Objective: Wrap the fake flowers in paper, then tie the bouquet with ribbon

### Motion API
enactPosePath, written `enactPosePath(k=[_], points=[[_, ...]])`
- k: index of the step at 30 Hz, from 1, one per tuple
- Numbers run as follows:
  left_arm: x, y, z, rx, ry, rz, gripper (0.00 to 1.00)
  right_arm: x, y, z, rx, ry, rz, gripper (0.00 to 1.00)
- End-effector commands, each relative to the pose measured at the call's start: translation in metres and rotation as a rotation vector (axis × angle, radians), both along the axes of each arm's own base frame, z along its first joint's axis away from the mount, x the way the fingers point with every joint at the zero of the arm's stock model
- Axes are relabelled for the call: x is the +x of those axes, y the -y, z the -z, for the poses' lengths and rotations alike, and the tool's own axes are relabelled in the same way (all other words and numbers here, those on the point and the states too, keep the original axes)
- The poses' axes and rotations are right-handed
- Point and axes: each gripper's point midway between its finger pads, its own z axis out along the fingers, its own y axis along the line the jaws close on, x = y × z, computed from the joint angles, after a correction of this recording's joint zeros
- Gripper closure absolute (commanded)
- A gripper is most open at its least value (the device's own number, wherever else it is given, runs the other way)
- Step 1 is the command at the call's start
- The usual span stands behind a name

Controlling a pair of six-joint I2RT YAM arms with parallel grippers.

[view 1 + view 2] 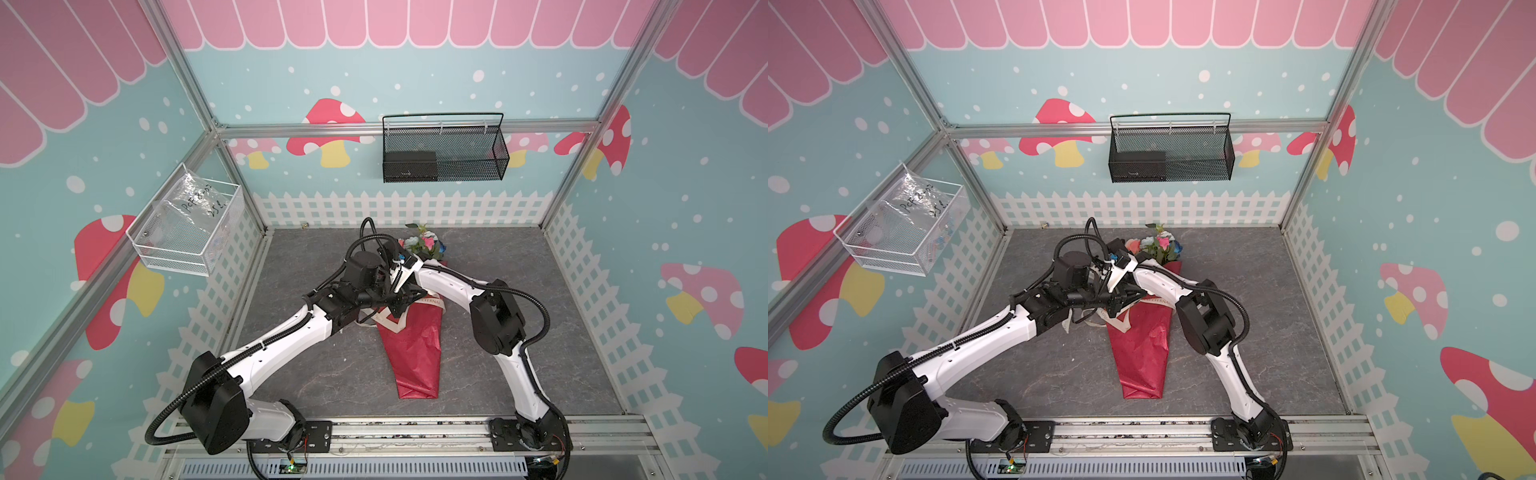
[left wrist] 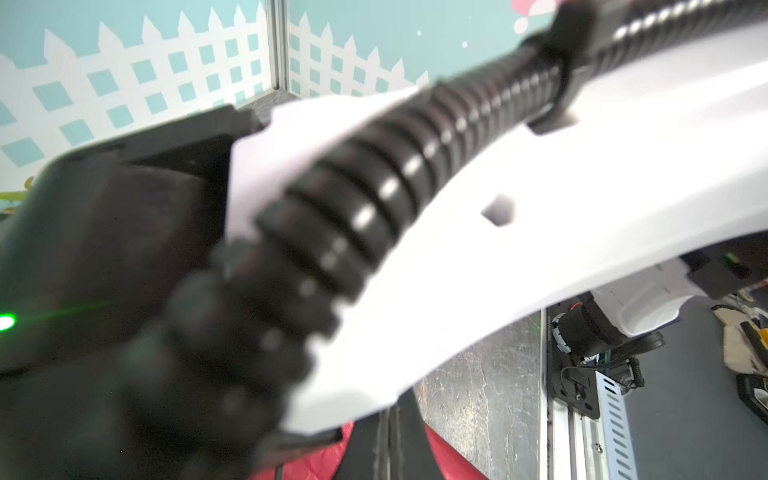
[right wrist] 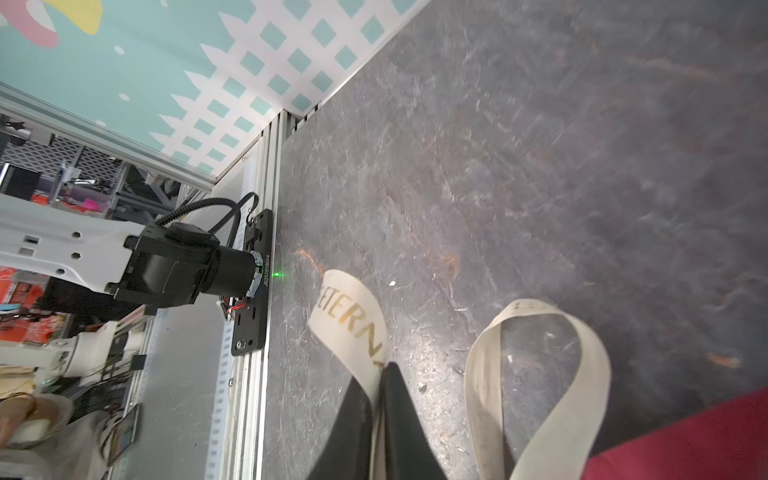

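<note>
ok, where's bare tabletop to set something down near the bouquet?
Free: grey tabletop between right arm and right wall; the back-left corner, between left arm and back wall; the front strip either side of the tip of the bouquet. Crowded: centre, where both arms meet over the cream ribbon.

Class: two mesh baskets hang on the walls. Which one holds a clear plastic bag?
The white wire basket on the left wall; the black mesh basket on the back wall holds a black box instead.

A robot test cell. Aluminium framing (image 1: pixel 266 133) holds walls (image 1: pixel 291 75) printed with mushrooms and fencing. Two arms (image 1: pixel 282 332) are bolted to a rail (image 1: pixel 415 432) beside the counter (image 1: pixel 498 365).
</note>
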Motion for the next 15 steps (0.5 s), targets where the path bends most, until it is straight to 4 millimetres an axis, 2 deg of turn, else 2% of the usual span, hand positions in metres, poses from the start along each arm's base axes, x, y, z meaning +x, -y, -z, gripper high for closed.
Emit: enactPosePath(k=[1, 5, 9, 12, 15], points=[[0.012, -0.007, -0.021, -0.038, 0.11, -0.067, 1.0, -0.025, -0.005, 0.021, -0.011, -0.053, -0.073, 0.73], [0.012, -0.013, -0.015, -0.053, 0.092, -0.095, 1.0, -0.015, -0.005, 0.02, -0.037, -0.013, -0.04, 0.6], [0.017, -0.022, -0.01, -0.066, 0.066, -0.128, 1.0, 0.01, -0.003, 0.003, -0.064, 0.073, 0.044, 0.58], [0.022, -0.029, -0.009, -0.084, 0.045, -0.152, 1.0, 0.053, 0.014, -0.009, -0.131, 0.155, 0.217, 0.62], [0.028, -0.034, -0.007, -0.106, 0.024, -0.179, 1.0, 0.099, 0.05, -0.023, -0.194, 0.198, 0.441, 0.63]])
